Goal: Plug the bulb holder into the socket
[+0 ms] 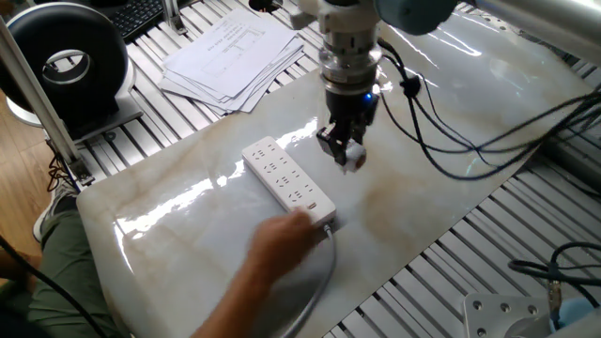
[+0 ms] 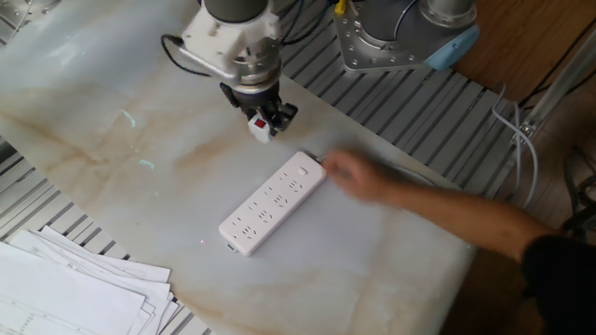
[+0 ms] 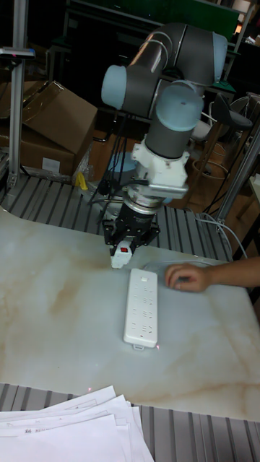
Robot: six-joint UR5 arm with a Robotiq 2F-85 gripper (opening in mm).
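so the black two-finger gripper (image 1: 344,150) is clamped on the small white plastic bulb holder with the red patch (image 2: 262,127), holding it up above the pale marble tabletop (image 1: 188,235), not touching it. the long white rectangular socket strip (image 2: 272,202) lies flat just beside and below it, outlet holes facing up, nothing plugged in. a person's hand (image 3: 185,276) sits right at the end of the strip where the white cable (image 1: 324,272) comes out; it's blurred in both side views. a messy stack of white printed papers (image 1: 230,52) lies on the slatted metal frame, well apart from the strip.
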